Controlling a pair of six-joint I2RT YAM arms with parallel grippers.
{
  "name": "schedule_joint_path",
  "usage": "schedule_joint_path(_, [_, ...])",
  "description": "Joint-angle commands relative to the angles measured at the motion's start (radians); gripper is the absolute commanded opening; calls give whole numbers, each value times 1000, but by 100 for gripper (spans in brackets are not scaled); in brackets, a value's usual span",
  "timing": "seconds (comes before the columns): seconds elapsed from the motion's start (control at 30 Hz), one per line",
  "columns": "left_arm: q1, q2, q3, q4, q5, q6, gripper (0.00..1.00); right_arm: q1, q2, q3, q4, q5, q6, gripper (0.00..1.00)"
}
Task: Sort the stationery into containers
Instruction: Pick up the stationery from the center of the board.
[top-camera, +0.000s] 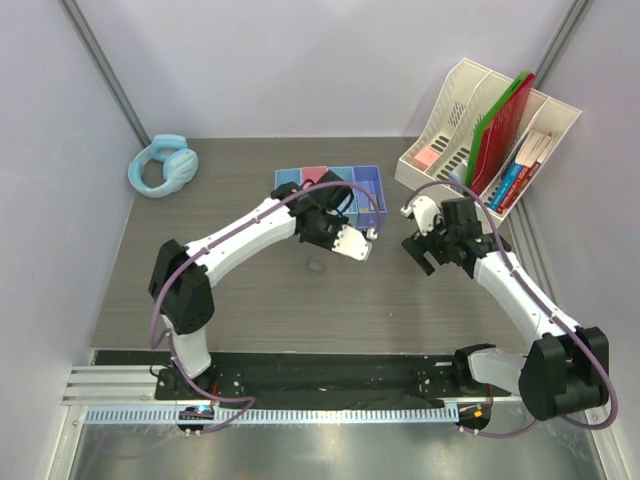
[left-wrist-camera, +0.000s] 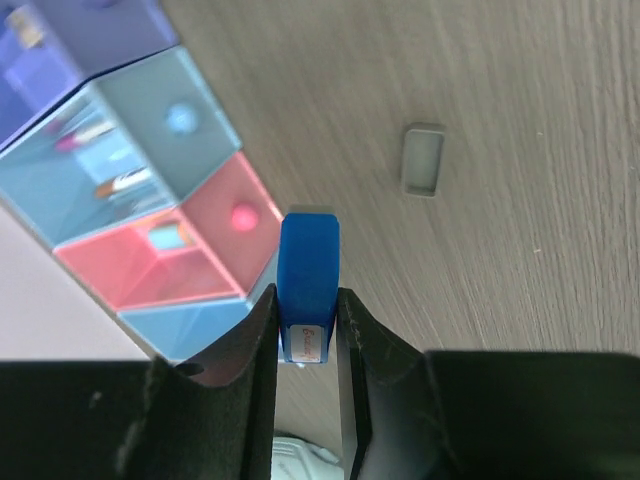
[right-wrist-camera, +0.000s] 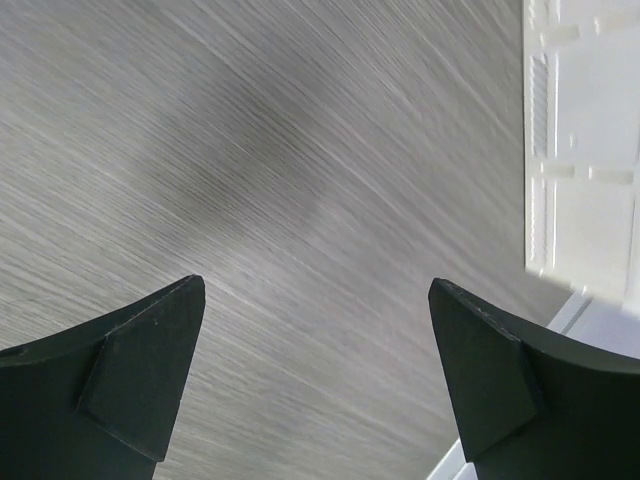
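My left gripper (left-wrist-camera: 305, 300) is shut on a blue block (left-wrist-camera: 308, 255), held upright just beside the row of containers (left-wrist-camera: 150, 190). That row runs purple, blue, pink, blue, and small items lie in the middle bins. In the top view the left gripper (top-camera: 322, 212) hangs at the front edge of the containers (top-camera: 372, 183). A grey eraser (left-wrist-camera: 423, 160) lies flat on the table, apart from the bins; from above, the grey eraser (top-camera: 316, 266) sits in front of the left arm. My right gripper (right-wrist-camera: 315, 340) is open over bare wood with nothing between its fingers; from above the right gripper (top-camera: 425, 257) is right of centre.
A cream slotted file organiser (top-camera: 455, 110) with red and green folders (top-camera: 503, 118) stands at the back right; its white edge (right-wrist-camera: 580, 150) is close to my right gripper. Light blue headphones (top-camera: 163, 165) lie at the back left.
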Motion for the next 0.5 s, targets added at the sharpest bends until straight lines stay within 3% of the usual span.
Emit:
schedule_joint_path(0.0, [-42,44,4,-67,-103,159,0,-90,-74,-17,103,-63,78,100])
schedule_joint_path(0.47, [-85,145,-67,-113,-163,177,0,-260,-114,-30,135,-103,108,100])
